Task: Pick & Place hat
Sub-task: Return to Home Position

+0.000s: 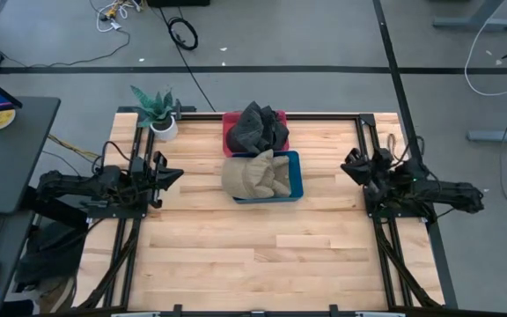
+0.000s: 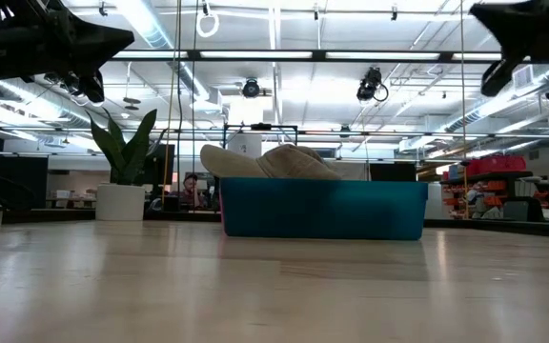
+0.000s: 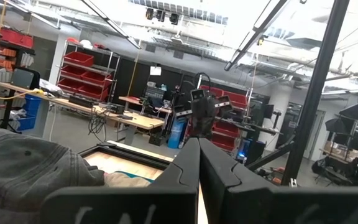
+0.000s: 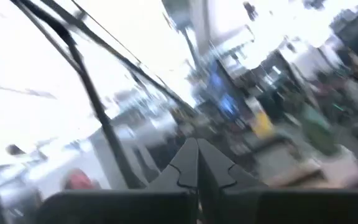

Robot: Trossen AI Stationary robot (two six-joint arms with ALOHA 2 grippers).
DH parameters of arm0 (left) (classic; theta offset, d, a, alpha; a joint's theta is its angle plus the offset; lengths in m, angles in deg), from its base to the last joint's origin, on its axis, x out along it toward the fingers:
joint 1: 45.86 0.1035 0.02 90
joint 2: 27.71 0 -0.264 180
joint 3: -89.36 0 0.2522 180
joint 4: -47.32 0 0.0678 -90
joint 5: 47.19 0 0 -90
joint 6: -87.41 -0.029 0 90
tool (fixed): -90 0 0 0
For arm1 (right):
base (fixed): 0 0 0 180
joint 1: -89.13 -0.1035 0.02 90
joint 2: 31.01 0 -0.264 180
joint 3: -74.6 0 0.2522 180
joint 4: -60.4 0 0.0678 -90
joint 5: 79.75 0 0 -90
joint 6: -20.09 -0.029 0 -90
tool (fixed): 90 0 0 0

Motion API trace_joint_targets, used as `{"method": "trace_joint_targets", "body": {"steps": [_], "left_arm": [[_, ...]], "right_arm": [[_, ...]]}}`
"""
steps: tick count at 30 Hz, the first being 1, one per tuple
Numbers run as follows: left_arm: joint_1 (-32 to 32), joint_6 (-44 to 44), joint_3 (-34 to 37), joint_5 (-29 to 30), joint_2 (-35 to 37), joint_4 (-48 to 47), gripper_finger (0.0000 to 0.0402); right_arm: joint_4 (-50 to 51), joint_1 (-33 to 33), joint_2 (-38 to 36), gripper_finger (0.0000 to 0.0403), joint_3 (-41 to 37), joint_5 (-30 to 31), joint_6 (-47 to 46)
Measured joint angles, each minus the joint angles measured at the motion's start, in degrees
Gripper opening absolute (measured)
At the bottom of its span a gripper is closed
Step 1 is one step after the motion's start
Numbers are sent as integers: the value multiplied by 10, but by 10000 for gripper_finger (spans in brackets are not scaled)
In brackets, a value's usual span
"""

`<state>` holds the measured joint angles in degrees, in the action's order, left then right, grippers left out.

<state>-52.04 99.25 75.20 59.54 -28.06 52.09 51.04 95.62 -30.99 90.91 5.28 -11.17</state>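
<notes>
Two brown caps (image 1: 252, 176) are seen heaped in one blue bin (image 1: 296, 176). A pile of black caps (image 1: 258, 128), number not determinable, fills one red bin (image 1: 229, 123) touching it behind. Both bins are set in the worktop's back half, centred left to right. Left jaws, at the left edge, and right jaws, at the right edge, are raised, empty and pressed together. One plant (image 1: 158, 110) is noted.
</notes>
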Motion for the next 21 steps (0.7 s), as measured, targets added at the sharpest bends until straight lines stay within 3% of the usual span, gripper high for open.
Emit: {"method": "trace_joint_targets", "body": {"steps": [2,7,15,21], "left_arm": [[0,0,0,0,0,0,3],[0,0,0,0,0,0,3],[0,0,0,0,0,0,3],[0,0,0,0,0,0,3]], "right_arm": [[-40,-8,-1,0,-17,0,-15],[27,-30,0,0,-15,0,-10],[226,-46,3,0,-17,1,4],[216,-46,11,0,-16,2,31]]}}
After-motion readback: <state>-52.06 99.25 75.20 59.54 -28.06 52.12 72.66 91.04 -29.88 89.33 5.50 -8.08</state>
